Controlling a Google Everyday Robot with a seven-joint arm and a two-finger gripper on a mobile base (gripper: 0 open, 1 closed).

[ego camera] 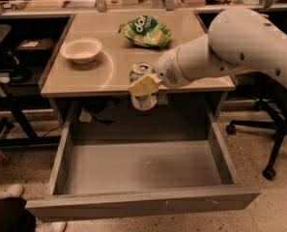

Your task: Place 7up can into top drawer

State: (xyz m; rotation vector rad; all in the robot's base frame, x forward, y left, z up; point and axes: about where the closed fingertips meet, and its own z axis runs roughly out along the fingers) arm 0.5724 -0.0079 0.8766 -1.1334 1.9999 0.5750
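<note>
The pincer [143, 86] was clamped on the 7up can [142, 70], with a pale finger pressed across its side, so that the can was kept roughly upright and off any support. The can was held just past the near edge of the tabletop [114, 57], above the far part of the top drawer [143, 203], which was stood wide open to receive it. Only a lowering to the drawer floor was judged to remain. A white bowl [81, 50] and a green chip bag [145, 31] were seen farther back, well apart from the can.
</note>
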